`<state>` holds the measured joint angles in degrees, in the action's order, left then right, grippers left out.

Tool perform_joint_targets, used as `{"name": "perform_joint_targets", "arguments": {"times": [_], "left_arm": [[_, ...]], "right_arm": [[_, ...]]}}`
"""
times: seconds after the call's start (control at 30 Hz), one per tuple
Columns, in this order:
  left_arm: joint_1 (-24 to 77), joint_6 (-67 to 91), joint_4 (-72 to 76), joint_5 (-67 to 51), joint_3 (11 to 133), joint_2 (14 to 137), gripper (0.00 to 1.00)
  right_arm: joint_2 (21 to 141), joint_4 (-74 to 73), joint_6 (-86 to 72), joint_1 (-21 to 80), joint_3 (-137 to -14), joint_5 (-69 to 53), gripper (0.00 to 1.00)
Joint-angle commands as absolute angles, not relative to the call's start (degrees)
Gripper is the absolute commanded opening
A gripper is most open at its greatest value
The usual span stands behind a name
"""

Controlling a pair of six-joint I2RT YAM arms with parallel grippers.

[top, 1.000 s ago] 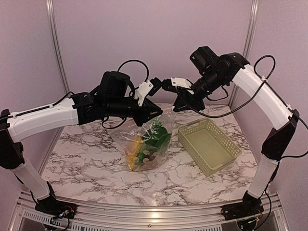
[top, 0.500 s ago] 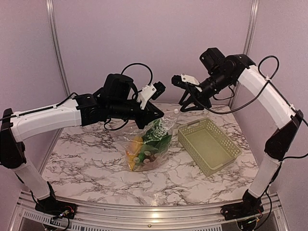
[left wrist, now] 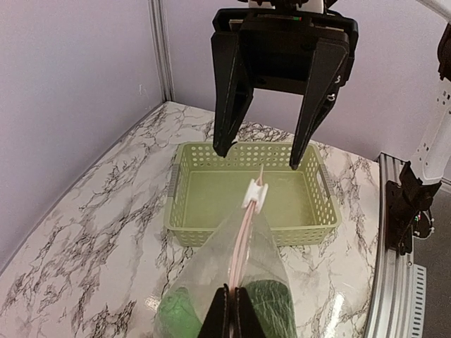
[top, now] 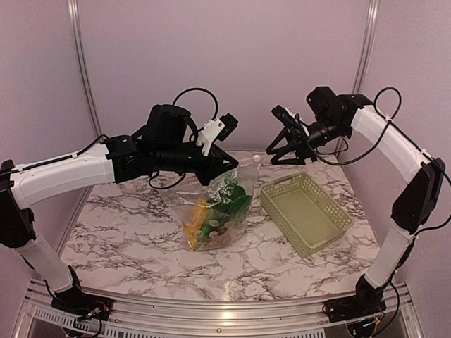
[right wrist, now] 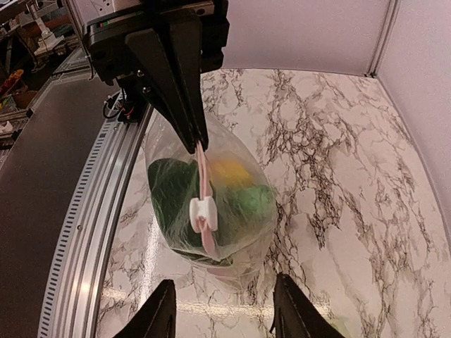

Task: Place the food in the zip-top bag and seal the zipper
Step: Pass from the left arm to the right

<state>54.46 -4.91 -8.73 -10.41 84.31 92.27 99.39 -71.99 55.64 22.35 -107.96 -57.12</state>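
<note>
The zip-top bag hangs tilted over the marble table, its lower end resting on it. My left gripper is shut on one end of the zipper strip. The white slider sits near the strip's other end, and the strip between them looks pressed together. The food shows through the plastic as green pieces and a yellow piece. My right gripper stands open, a short way back from the slider, touching nothing. In the top view it hovers to the right of the bag.
A pale green lattice basket with nothing in it stands to the right of the bag, under my right gripper. Purple walls close in the back and sides. A metal rail runs along the table's near edge.
My right gripper has opened, let go of the slider end and drawn back to the right. My left gripper has closed on the bag's strip and holds it up.
</note>
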Motion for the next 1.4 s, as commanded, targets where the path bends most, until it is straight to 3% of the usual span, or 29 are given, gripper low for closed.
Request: {"name": "perform_joint_targets", "arguments": {"times": [0.0, 0.37, 0.57, 0.7, 0.8, 0.87, 1.03, 1.13, 1.17, 1.23, 1.27, 1.37], "left_arm": [[54.7, -3.6, -10.2, -9.2, 84.2, 89.4, 0.00], [54.6, -3.8, -11.3, -8.8, 85.5, 90.4, 0.00], [54.5, -4.1, -11.7, -8.8, 85.4, 90.5, 0.00], [54.3, -4.2, -11.5, -8.8, 85.7, 90.5, 0.00], [54.1, -4.0, -11.3, -8.8, 85.9, 90.5, 0.00], [53.9, -3.8, -11.1, -8.9, 85.8, 90.5, 0.00], [53.8, -3.5, -11.0, -9.1, 85.7, 90.4, 0.00], [53.8, -3.3, -10.6, -9.0, 85.7, 90.5, 0.00], [53.8, -3.0, -10.3, -9.0, 85.7, 90.6, 0.03], [53.8, -1.9, -9.5, -8.8, 86.6, 91.4, 0.27], [53.9, -1.4, -9.1, -9.5, 87.2, 92.0, 0.33], [54.2, -0.9, -9.4, -11.6, 91.1, 94.8, 0.37]], "right_arm": [[97.5, -65.4, 56.0, 24.7, -105.2, -61.7, 0.43], [97.1, -53.7, 48.5, 26.4, -100.4, -62.0, 0.22], [97.0, -52.6, 48.5, 26.4, -100.0, -61.7, 0.03], [97.0, -53.1, 49.5, 26.4, -99.8, -61.5, 0.04], [97.2, -54.3, 50.7, 26.5, -99.8, -61.5, 0.15], [97.5, -54.7, 50.9, 26.8, -99.7, -61.2, 0.18], [98.3, -55.6, 51.1, 26.9, -100.4, -61.6, 0.00], [98.0, -55.4, 51.1, 27.1, -100.5, -61.0, 0.00], [97.9, -55.5, 51.2, 27.3, -100.6, -60.7, 0.00], [97.1, -55.4, 51.4, 27.7, -100.8, -60.0, 0.00], [96.7, -55.4, 51.5, 28.1, -100.8, -59.5, 0.00], [96.0, -55.0, 51.3, 28.8, -100.8, -58.4, 0.00]]}}
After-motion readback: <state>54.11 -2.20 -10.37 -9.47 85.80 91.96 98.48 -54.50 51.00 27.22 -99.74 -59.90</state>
